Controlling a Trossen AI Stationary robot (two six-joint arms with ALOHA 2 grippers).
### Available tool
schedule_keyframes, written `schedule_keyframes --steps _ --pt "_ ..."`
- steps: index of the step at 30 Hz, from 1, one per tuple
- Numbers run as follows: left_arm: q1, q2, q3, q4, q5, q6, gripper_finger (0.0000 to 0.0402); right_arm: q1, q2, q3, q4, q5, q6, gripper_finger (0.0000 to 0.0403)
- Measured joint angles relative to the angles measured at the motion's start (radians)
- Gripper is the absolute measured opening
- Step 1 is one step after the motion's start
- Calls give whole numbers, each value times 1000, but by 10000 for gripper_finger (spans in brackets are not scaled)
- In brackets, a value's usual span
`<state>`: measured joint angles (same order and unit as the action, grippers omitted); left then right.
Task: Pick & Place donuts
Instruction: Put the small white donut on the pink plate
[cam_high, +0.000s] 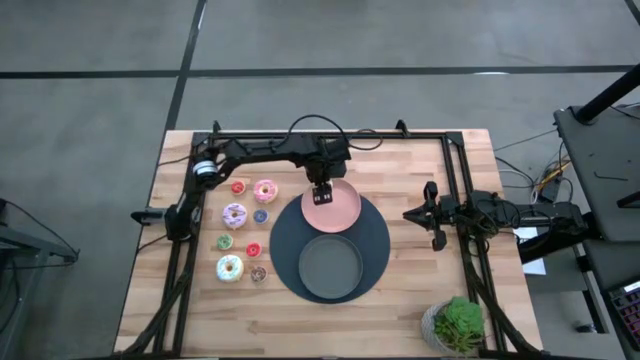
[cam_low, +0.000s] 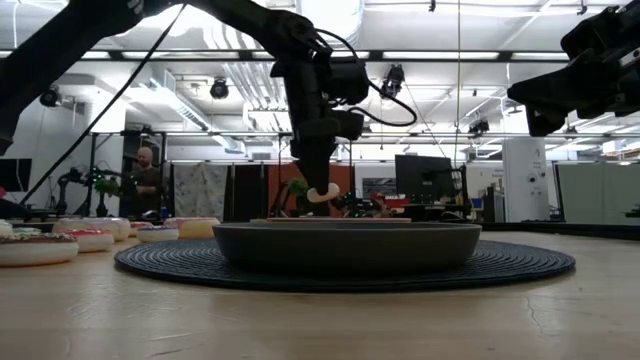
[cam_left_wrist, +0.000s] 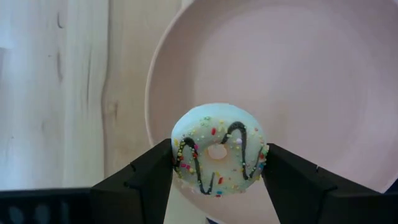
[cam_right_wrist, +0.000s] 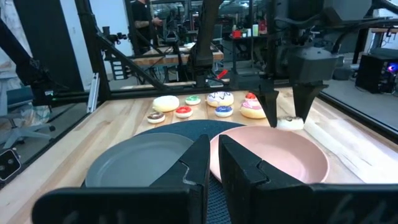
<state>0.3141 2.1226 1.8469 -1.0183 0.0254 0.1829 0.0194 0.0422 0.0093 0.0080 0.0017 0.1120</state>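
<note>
Evenly and brightly lit from ceiling lamps (cam_low: 218, 90) overhead. Soft, faint shadows only on the worktop (cam_high: 420, 170). Bright ceiling in the low view, black arms dark against it. Slightly soft focus on wood grain beside the left gripper (cam_left_wrist: 217, 180).

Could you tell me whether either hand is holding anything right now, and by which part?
The left hand grips the white sprinkled donut by its outer sides, above the pink plate. The right hand holds nothing.
</note>
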Motion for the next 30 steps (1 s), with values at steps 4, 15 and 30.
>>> schedule_keyframes --steps 4,15,30 --pt "-5 12 0 2 0 0 206 0 0 0 0 0 0 29" --pt "-5 56 -2 6 0 3 206 0 0 0 0 0 0 29" --pt "-5 86 -2 7 0 4 206 0 0 0 0 0 0 29"
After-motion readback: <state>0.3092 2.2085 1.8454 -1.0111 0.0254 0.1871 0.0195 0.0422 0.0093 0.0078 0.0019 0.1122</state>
